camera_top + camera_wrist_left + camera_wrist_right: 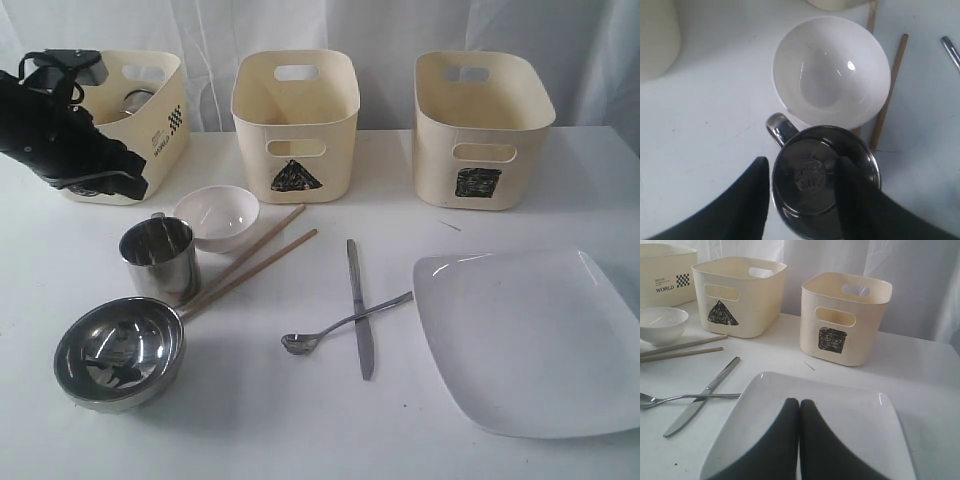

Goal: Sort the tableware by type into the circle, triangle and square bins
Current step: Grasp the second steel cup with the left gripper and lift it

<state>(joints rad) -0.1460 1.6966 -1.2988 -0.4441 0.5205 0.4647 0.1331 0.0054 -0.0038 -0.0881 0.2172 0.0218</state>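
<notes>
Steel cup (158,258), plate (530,340) on white table (300,430) — perhaps curtain (380,40) behind

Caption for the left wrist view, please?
Open left gripper above a steel cup, with the small white bowl and two wooden chopsticks beside it.

I see a row at the back: left bin (160,125), triangle bin (296,115), square bin (482,125). Before the left bin sit small bowl (217,215), cup (160,260), then steel bowl (120,352). Chopsticks (270,260) lie to their right, spoon (298,343) crosses knife (355,290) centrally, and the plate (530,340) lies before the square bin.
</notes>
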